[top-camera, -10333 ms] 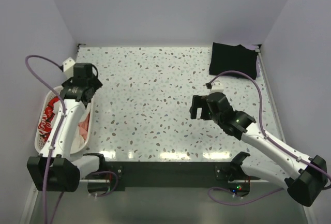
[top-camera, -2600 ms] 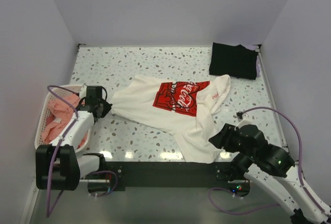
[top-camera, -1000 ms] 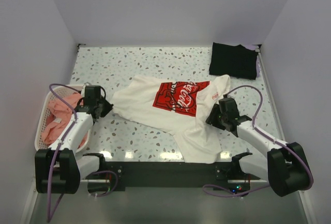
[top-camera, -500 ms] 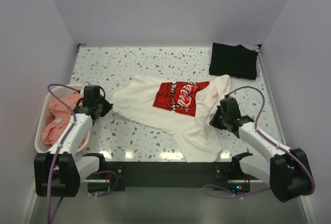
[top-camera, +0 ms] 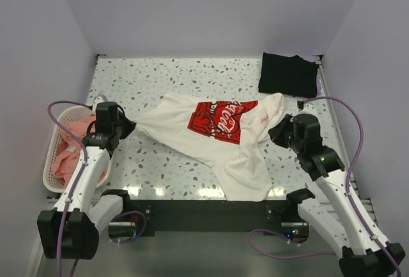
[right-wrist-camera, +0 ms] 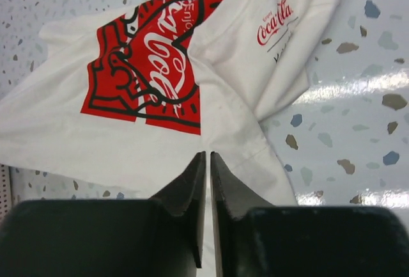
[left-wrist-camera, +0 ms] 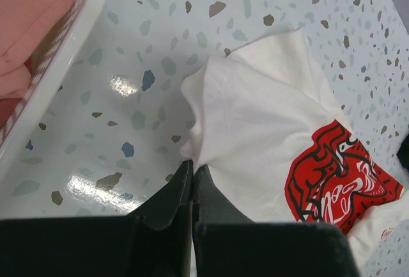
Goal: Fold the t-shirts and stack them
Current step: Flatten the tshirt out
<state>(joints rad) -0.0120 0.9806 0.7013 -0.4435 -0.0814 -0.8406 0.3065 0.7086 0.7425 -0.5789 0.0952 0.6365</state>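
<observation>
white t-shirt (top-camera: 220, 146): red-and-white square chest print facing up; unfolded and wrinkled, lying slantwise across the middle of the table (top-camera: 160, 85); left end drawn taut to a point, pinched in the closed left gripper (top-camera: 123, 127)
black t-shirt (top-camera: 289, 74): plain; folded into a rough rectangle; flat at the far right corner, near the white t-shirt's right sleeve
salmon-pink t-shirts (top-camera: 66, 155): crumpled in a heap inside the basket (top-camera: 47, 171) at the left edge; count cannot be told
</observation>
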